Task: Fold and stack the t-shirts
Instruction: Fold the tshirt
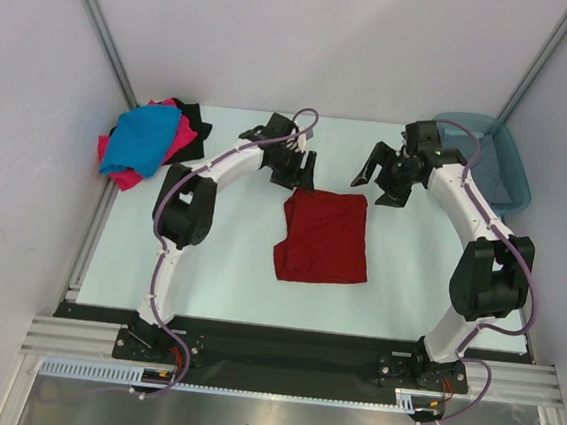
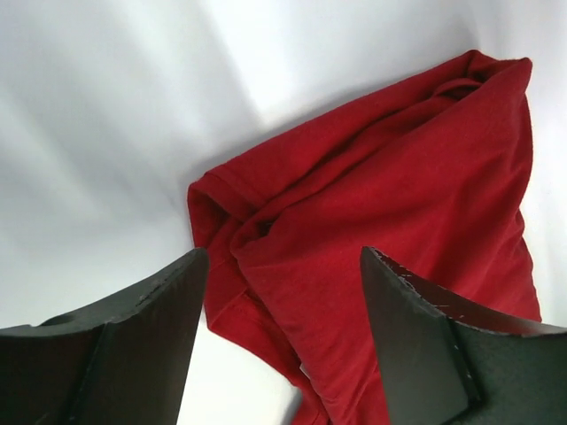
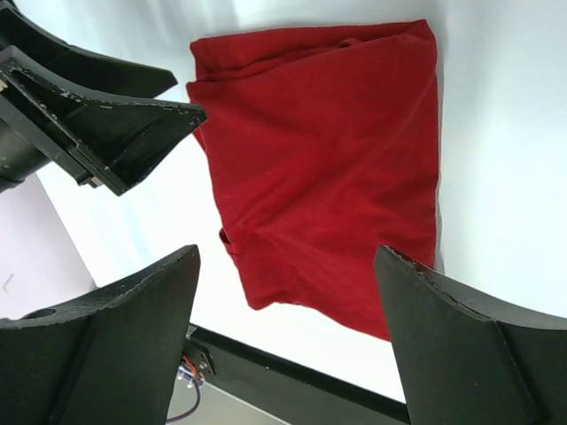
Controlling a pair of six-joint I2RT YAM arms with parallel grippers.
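Note:
A dark red t-shirt (image 1: 323,236) lies folded into a rough rectangle in the middle of the table. My left gripper (image 1: 299,170) hovers open over its far left corner; in the left wrist view the gripper (image 2: 283,257) has the red t-shirt (image 2: 399,177) lying beneath its spread fingers, with nothing gripped. My right gripper (image 1: 379,182) hangs open just beyond the shirt's far right corner. Through that wrist's gripper (image 3: 285,257) the whole red t-shirt (image 3: 328,150) shows flat on the table. At the back left, a bright blue t-shirt (image 1: 142,139) lies on a hot pink one (image 1: 182,138) and a black one (image 1: 196,120).
A teal plastic tub (image 1: 499,143) stands at the back right corner, behind my right arm. White walls close off the left, right and back of the table. A black strip (image 1: 291,344) and metal rail run along the near edge by the arm bases.

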